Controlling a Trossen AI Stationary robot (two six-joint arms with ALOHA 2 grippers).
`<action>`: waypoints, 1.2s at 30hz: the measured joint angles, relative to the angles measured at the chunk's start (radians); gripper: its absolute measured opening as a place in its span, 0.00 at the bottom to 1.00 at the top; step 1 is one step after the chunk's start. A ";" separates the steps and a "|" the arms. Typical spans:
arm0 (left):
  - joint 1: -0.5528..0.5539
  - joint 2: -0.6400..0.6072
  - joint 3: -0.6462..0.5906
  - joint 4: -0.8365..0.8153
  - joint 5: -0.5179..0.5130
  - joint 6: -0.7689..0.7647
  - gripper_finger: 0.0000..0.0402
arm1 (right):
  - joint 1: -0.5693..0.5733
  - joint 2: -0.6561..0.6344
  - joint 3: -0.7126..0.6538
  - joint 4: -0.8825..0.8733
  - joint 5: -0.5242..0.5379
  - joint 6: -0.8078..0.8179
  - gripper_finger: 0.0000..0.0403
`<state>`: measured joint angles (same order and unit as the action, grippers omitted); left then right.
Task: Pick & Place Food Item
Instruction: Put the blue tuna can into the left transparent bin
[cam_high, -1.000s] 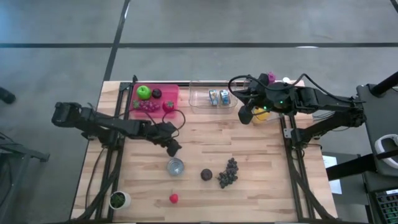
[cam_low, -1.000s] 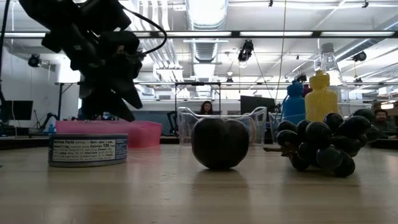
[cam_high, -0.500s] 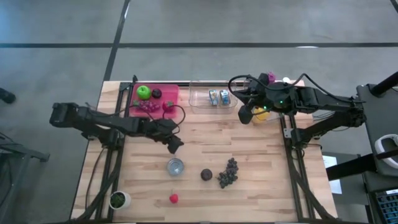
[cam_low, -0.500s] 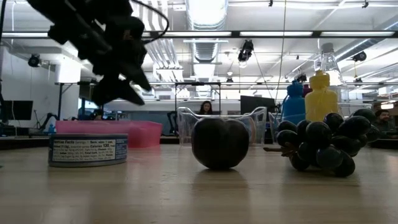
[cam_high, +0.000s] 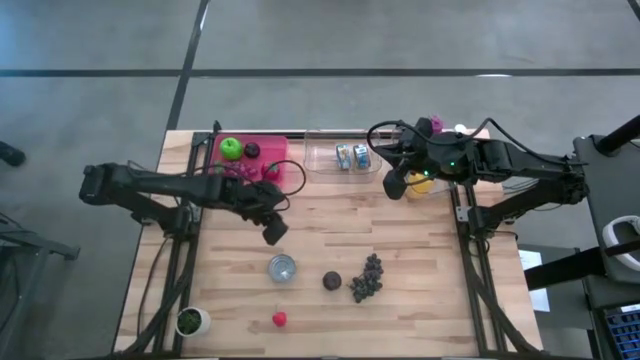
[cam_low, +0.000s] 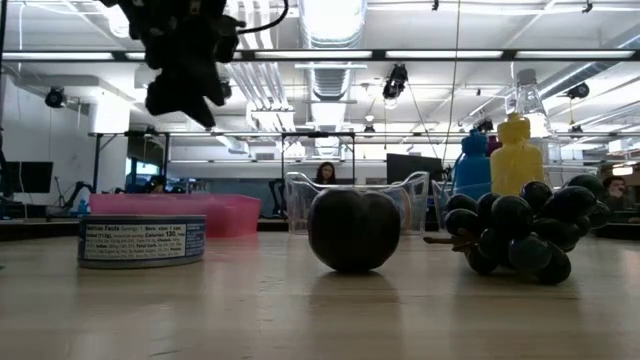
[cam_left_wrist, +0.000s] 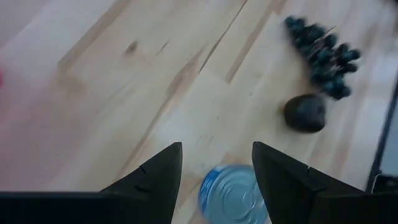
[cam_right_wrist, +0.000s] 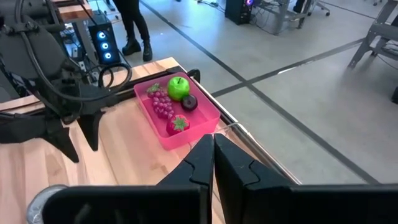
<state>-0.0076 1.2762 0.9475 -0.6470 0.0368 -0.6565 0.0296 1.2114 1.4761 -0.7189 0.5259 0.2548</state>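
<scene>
So the left gripper (cam_high: 272, 231) is hanging above the wooden table (cam_high: 420, 250), a bit toward the back from the tin can (cam_high: 282, 268), which stands upright on its own. From the left wrist view the two dark fingers (cam_left_wrist: 149, 180) are spread apart with only bare wood and the top of the can showing between them, so it's open and carrying nothing. In the low view it's up high, well off the table surface, above and behind the can (cam_low: 141, 240).

The food bits still on the table: a dark plum (cam_high: 332, 281) just beside a bunch of dark grapes (cam_high: 367, 277), both toward the front, to the right of the can. There's also a small red strawberry (cam_high: 280, 319) further toward the front edge, and a little white cup with something green in it (cam_high: 190, 321) near the front left corner.

At the back left sits a pink tray (cam_high: 275, 150) already holding a green apple (cam_high: 231, 148), a dark plum-like fruit, some purple grapes and a strawberry. Next to it is a clear container (cam_high: 325, 160) with two small cans (cam_high: 352, 155) inside.

The right gripper (cam_high: 394, 186) is parked near the back right, just beside the clear container, with a yellow bottle (cam_high: 422, 180) by it. In the right wrist view its fingers (cam_right_wrist: 198, 165) are pressed together, nothing between them.
</scene>
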 joint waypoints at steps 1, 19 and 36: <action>0.000 0.000 0.006 -0.029 0.000 -0.008 0.50 | 0.000 0.000 0.000 0.000 0.000 -0.002 0.02; -0.145 0.002 -0.201 -0.041 0.176 -0.283 0.46 | 0.000 0.001 0.000 0.001 0.000 -0.025 0.02; -0.305 0.129 -0.346 0.415 0.218 -0.417 0.47 | 0.000 0.001 0.000 0.052 -0.001 -0.061 0.02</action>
<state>-0.3126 1.4052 0.6018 -0.2322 0.2549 -1.0739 0.0296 1.2121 1.4761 -0.6670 0.5251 0.1936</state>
